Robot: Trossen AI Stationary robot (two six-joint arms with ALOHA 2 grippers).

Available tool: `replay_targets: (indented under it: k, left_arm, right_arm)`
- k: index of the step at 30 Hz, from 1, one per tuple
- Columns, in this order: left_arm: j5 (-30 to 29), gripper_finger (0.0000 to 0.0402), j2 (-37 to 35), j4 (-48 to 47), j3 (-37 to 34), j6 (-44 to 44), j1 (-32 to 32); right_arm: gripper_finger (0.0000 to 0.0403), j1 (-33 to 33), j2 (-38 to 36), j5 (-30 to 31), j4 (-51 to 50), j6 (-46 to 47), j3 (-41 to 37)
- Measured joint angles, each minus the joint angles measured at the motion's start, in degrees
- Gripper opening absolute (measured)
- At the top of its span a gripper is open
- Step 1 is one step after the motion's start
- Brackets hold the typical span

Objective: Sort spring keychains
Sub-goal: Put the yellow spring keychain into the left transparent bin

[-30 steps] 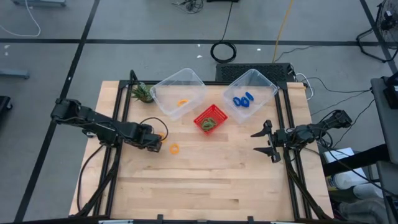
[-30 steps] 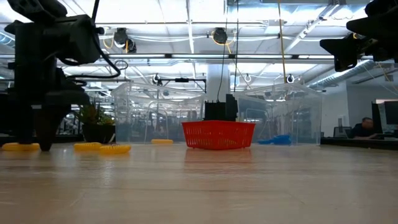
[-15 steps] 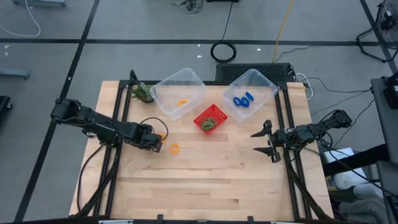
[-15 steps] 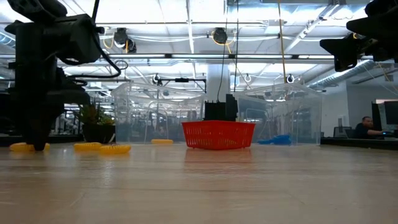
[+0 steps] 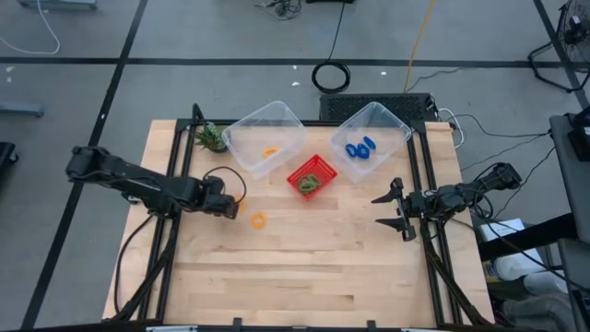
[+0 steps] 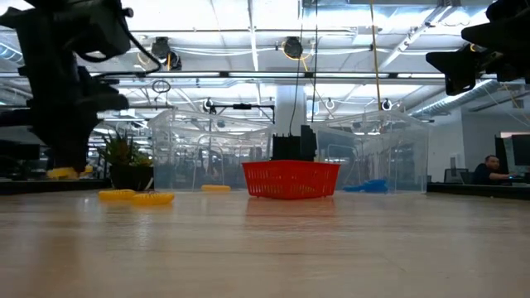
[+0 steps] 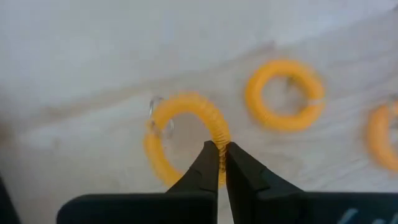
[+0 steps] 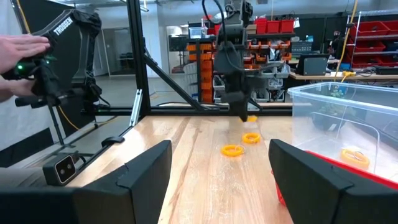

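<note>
Held keychain: an orange spring keychain (image 7: 186, 140) is pinched at its coil between the left gripper (image 7: 219, 163) fingers, which are closed tight on it. In the low view it hangs clear of the table (image 5: 313, 267), beside the plant (image 6: 124, 161); 0.5 s ago the same gripper stood down at the tabletop with the loop lying flat.
Left gripper, position: over the table's left side, short of the clear bins; in the high view its arm has drawn back and up a little toward the left edge since the earlier frame.
Loose orange keychains: two more lie flat on the wood below the held one, one ring (image 7: 284, 94) in full view, the other (image 7: 380, 137) cut by the frame edge. One orange loop (image 5: 259, 220) lies on open wood just right of the left gripper, unmoved.
Left clear bin (image 5: 286, 124): one orange keychain (image 5: 270, 152) inside.
Right clear bin (image 5: 392, 124): blue keychains (image 5: 360, 148) inside, grouped together.
Red basket (image 5: 300, 175): between and in front of the two bins, green keychains (image 5: 313, 181) inside.
Right gripper (image 5: 402, 210): waits at the table's right edge, fingers spread wide with nothing between them, unchanged from the earlier frames.
Background: a person's hand (image 8: 25, 46) shows at the edge of the right wrist view; another person sits at a desk (image 6: 494, 170) far behind the table.
</note>
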Motion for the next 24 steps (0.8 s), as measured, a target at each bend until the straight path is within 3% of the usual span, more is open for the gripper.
replay_targets:
  k: [10, 24]
  left_arm:
    - [-14.05, 0.0008, -5.43, 0.54, 1.05, 2.15, -3.01]
    - [-40.0, 0.0005, -6.74, 7.57, 3.72, 4.74, -11.91]
  right_arm:
    - [0.0256, 0.0, -0.02, -0.01, 0.0, 0.0, 0.01]
    - [0.0256, 0.0, -0.01, 0.0, 0.0, 0.0, 0.0]
